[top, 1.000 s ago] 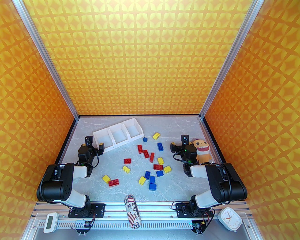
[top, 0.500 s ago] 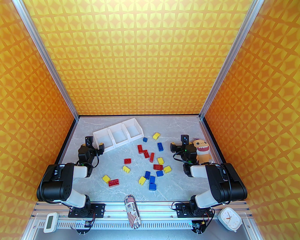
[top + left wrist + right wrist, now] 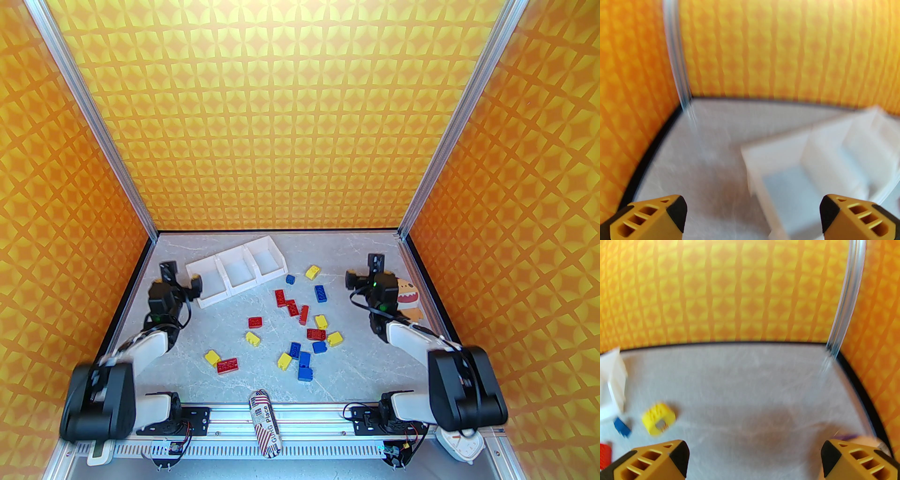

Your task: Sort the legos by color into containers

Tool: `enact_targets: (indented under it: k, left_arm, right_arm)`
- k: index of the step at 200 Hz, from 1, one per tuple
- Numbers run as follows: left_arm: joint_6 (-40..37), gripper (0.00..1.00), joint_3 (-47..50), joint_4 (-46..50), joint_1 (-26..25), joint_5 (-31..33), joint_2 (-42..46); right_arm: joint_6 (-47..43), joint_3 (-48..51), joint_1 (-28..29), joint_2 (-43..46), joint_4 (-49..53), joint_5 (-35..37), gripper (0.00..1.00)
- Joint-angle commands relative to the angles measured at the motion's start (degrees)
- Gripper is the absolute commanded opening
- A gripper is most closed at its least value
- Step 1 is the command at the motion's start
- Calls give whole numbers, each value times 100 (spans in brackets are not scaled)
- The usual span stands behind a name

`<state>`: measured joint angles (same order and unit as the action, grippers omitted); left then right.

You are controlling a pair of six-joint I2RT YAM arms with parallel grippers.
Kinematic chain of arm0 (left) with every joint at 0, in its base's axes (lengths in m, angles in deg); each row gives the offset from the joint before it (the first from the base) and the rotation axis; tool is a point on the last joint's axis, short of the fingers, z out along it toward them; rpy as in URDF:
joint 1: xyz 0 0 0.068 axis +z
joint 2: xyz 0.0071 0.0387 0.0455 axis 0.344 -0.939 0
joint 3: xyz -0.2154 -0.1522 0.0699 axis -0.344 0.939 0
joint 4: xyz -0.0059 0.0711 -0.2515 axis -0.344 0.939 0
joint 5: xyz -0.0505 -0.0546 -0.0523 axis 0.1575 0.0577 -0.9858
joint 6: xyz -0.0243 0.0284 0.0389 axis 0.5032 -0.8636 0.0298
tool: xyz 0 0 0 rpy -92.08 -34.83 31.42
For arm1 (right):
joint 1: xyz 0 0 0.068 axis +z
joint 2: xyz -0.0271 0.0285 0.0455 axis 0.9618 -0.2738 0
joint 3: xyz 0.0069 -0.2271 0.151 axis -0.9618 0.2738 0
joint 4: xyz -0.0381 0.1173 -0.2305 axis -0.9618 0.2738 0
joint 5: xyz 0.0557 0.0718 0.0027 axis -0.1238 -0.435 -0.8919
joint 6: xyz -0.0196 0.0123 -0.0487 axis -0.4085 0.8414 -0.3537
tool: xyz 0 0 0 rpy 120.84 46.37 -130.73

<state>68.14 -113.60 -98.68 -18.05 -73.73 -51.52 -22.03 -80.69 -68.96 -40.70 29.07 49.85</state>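
Moved: both arms reached farther back than a second ago; bricks and bins kept their places.
Left gripper (image 3: pixel 182 276): fingers spread wide, holding nothing, just beside the containers' (image 3: pixel 220 257) left end.
Right gripper (image 3: pixel 363 271): spread wide, holding nothing, well right of the containers, by an orange plush (image 3: pixel 408 300).
Containers: white three-bin row, long axis slanting near-left to far-right, openings upward.
Legos (image 3: pixel 316 333): red, blue and yellow, scattered near-right of the containers.
Writing: a striped roll (image 3: pixel 265 422), well nearer than the containers, read "Place"; the rest was unclear.

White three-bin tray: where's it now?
Top external view: white plastic three-bin tray, far-left on the table by the left end effector, small blue brick off its right end.
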Motion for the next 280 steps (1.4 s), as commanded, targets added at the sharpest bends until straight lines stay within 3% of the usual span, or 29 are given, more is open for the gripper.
enact_targets:
  k: [1,33,45,67,101,135,185,221,256,280]
  left_arm:
    - [396,99,-587,1336,-264,475,822]
    - [24,99,-2028,2819,-1054,1020,1091]
    - [249,99,-2552,3288,-1360,1408,1043]
    - [959,99,-3579,4480,-1579,1415,722]
    - [956,99,-4318,5415,-2133,1404,163]
    - [1076,99,-4935,6355,-2357,1402,-424]
    - [1353,99,-5344,7407,-2583,1262,-990]
    - [2332,99,-5279,8528,-2844,1011,-1221]
    - [3185,99,-4787,8742,-3503,604,-1553]
    - [3519,99,-4618,8724,-3692,344,-2001]
  right_arm:
    - [166,-583,247,430,1310,473,99]
    - [712,-1305,475,873,2238,400,98]
    - [931,-1675,503,896,2749,287,99]
    - [960,-2325,648,828,3604,-44,99]
    - [904,-2906,836,575,4369,-442,97]
    - [1057,-3291,921,165,4909,-522,93]
    - [1438,-3472,1088,-418,5268,-706,87]
    - [1633,-3432,1369,-822,5377,-829,84]
    - [1787,-3623,1727,-1316,5603,-937,83]
    - [1835,-3738,2001,-1539,5707,-877,82]
